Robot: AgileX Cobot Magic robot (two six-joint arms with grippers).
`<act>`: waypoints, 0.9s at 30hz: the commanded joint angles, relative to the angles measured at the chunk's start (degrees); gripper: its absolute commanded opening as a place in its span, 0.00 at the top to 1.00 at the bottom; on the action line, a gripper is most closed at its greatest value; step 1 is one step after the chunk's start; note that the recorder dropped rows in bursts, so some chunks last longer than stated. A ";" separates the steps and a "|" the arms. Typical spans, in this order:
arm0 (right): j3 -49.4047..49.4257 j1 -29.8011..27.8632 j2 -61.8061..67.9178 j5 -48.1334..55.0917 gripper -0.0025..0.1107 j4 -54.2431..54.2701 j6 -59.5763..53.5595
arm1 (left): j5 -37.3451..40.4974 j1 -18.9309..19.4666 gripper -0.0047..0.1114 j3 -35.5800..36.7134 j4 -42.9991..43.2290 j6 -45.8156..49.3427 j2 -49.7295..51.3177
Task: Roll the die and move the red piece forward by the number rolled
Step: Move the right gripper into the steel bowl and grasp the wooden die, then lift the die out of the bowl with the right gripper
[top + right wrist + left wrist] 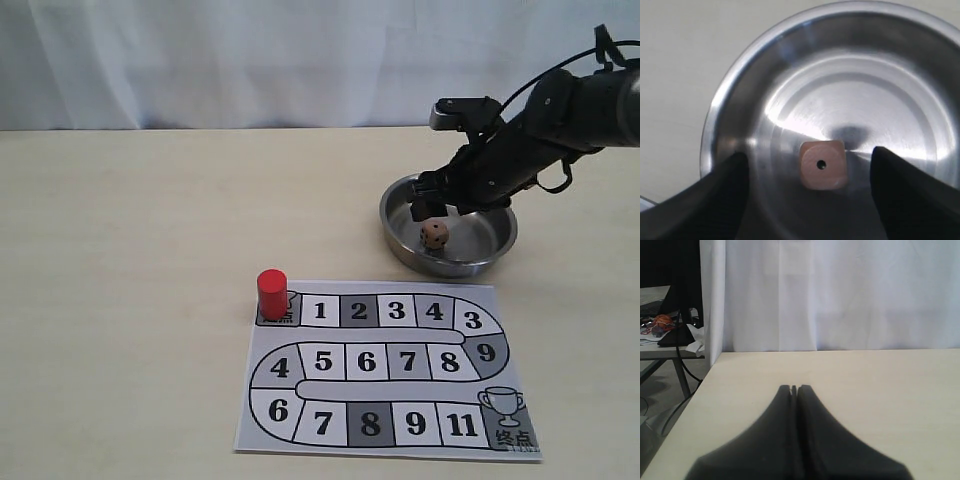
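Finds the die (434,235) inside the steel bowl (500,247), single-pip face toward the right wrist camera, with the right gripper (428,207) hanging just above it, fingers spread wide and clear of the cube. Puts the red piece (272,294) upright on the start square at the far left corner of the board (380,400), just beside square 1, well apart from the bowl. Logs the left gripper (794,389) pressed together on nothing, over bare table (890,390).

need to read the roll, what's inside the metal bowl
Only the die, untouched between the fingers of the open right claw, with a one-pip face toward the wrist camera. The floor of the bowl under the die and behind the fingers is covered.
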 commanded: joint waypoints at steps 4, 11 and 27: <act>-0.85 0.00 1.77 -0.47 0.41 0.06 0.43 | -0.65 -0.01 0.96 -0.30 -0.05 -0.12 -0.06; -0.85 0.00 4.19 -2.81 0.41 0.06 0.43 | -0.65 -0.01 0.96 -0.30 -0.05 -0.12 -0.06; -0.85 0.00 5.85 -2.92 0.51 0.06 0.43 | -0.76 -0.01 0.96 -0.30 -0.05 -0.12 -0.06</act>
